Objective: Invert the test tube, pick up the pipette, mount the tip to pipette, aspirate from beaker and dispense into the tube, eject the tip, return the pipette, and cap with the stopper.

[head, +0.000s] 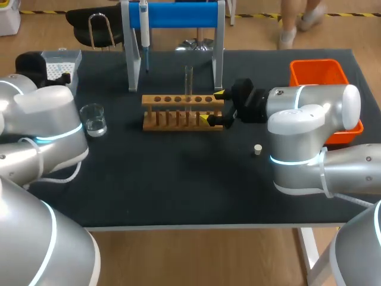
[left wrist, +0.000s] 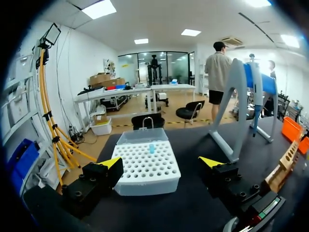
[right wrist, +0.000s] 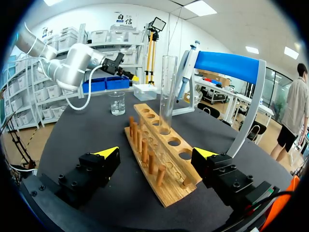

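A clear test tube (head: 189, 80) (right wrist: 167, 92) stands upright in a hole of the wooden rack (head: 178, 111) (right wrist: 159, 159). My right gripper (head: 212, 106) (right wrist: 157, 153) is open at the rack's right end, one finger on each side and nothing held. The pipette (head: 144, 30) (right wrist: 187, 67) hangs on the blue-topped stand (head: 178, 15). My left gripper (left wrist: 162, 162) is open just before the white tip box (head: 61, 64) (left wrist: 147, 166), without touching it. A glass beaker (head: 93, 119) (right wrist: 117, 103) sits left of the rack. The small white stopper (head: 258, 149) lies on the mat by my right arm.
An orange bin (head: 318, 74) stands at the back right, partly behind my right arm. The stand's grey legs (head: 132, 59) rise just behind the rack. The black mat (head: 178, 179) runs to the table's front edge.
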`<state>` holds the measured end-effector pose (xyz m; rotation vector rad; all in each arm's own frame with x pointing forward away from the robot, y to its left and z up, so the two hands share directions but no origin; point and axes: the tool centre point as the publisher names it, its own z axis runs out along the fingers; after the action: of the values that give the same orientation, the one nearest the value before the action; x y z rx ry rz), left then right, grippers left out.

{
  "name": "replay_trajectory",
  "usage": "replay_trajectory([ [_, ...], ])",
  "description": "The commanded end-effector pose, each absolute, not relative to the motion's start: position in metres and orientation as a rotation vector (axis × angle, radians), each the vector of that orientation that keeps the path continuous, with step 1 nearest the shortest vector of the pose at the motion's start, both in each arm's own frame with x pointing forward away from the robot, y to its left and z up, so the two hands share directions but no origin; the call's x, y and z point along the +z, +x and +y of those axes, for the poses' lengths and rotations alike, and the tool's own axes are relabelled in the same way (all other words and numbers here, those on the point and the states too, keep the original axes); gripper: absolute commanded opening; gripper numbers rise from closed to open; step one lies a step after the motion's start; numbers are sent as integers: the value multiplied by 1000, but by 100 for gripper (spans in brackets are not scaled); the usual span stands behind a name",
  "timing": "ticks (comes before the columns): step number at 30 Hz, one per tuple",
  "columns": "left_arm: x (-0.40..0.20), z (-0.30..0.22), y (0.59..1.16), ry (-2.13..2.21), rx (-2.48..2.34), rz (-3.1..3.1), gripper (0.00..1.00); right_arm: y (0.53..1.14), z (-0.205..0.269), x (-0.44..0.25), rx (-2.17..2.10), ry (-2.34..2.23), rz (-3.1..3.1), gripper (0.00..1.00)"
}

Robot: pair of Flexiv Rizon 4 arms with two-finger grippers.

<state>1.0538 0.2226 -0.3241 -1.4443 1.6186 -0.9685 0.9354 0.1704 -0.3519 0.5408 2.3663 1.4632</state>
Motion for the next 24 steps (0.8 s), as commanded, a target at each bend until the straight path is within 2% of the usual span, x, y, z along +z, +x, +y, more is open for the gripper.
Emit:
replay_trajectory([
  [1, -327, 220, 1056, -1450, -946, 1591, 100, 935, 171, -353, 1463, 543, 2363, 100],
  [13, -327, 220, 1056, -1450, -946, 1591, 100, 935, 171, -353, 1463, 543, 2363, 100],
  [24, -328, 228, 1080, -1419, -1013, 1631, 100, 935, 171, -353, 1463, 543, 2363, 100],
])
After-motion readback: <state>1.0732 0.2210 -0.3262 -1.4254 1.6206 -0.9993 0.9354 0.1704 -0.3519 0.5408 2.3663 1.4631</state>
